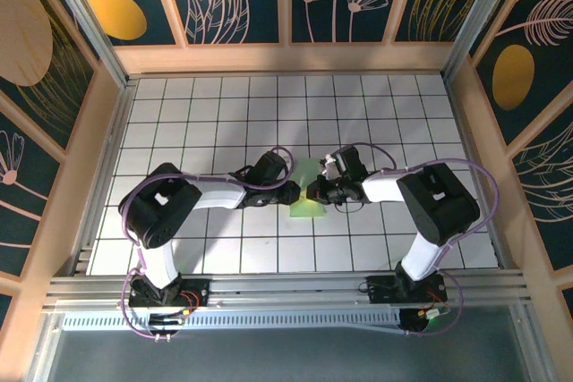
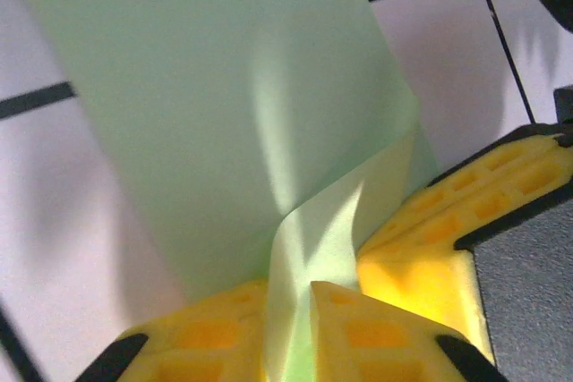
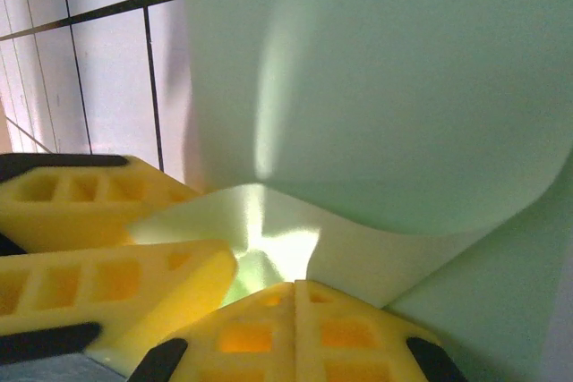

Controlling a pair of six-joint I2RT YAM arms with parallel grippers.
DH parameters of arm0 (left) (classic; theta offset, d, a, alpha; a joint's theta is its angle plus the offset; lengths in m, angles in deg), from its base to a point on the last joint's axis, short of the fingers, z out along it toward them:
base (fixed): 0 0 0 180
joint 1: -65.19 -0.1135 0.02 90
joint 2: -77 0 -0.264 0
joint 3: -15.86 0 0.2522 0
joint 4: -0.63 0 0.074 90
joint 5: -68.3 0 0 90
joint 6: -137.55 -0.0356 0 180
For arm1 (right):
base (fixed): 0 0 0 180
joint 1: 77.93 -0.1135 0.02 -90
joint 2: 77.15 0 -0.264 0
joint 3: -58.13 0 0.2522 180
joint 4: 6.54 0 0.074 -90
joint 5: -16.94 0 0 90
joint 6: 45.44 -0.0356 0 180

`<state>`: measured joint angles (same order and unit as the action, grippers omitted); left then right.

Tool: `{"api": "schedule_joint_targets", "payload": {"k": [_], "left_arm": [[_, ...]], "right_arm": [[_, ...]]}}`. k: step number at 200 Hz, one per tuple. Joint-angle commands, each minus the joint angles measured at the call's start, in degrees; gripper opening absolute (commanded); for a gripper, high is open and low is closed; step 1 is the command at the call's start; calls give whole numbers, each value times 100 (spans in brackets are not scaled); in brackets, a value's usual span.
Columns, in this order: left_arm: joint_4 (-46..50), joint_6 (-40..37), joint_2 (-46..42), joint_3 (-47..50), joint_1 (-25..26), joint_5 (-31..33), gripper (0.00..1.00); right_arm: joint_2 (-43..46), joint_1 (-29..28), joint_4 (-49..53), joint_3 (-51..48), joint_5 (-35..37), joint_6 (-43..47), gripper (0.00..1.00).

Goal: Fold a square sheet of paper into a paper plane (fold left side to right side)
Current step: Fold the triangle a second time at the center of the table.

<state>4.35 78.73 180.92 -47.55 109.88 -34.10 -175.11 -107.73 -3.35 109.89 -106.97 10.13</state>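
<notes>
I've the square sheet of paper (image 1: 309, 199) mid-surface (image 1: 224, 114), right gripper (image 3: 294, 288) jaws clenched on its 3 o'clock side, left gripper (image 2: 285, 297) jaws astride its 9 o'clock fold, can't tell if clamped; I want edges matched before creasing.

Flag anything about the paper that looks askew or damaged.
The pale green sheet is partly lifted off the table, bowed between the left gripper and right gripper. Near the right jaws it rolls over in a soft curl and puckers at the pinch instead of forming a crisp crease. No tear shows.
</notes>
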Motion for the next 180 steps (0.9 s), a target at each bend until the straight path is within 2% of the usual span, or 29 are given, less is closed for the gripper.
{"api": "schedule_joint_targets", "payload": {"k": [1,39,77,115,180], "left_arm": [[369,40,-532,65,-30,463,24],[720,168,-1474,233,-30,600,29],[105,801,-1873,881,-30,-423,20],[-1073,1488,-1739,1416,-15,-1267,13],[-1335,1506,-1015,1156,9,-1592,10]], "right_arm": [[-170,-43,226,-21,201,143,0],[-147,-43,217,6,174,148,0],[-147,-43,144,-13,131,123,0],[-124,-46,172,-12,134,130,0],[-132,-60,186,-4,126,135,0]]}}
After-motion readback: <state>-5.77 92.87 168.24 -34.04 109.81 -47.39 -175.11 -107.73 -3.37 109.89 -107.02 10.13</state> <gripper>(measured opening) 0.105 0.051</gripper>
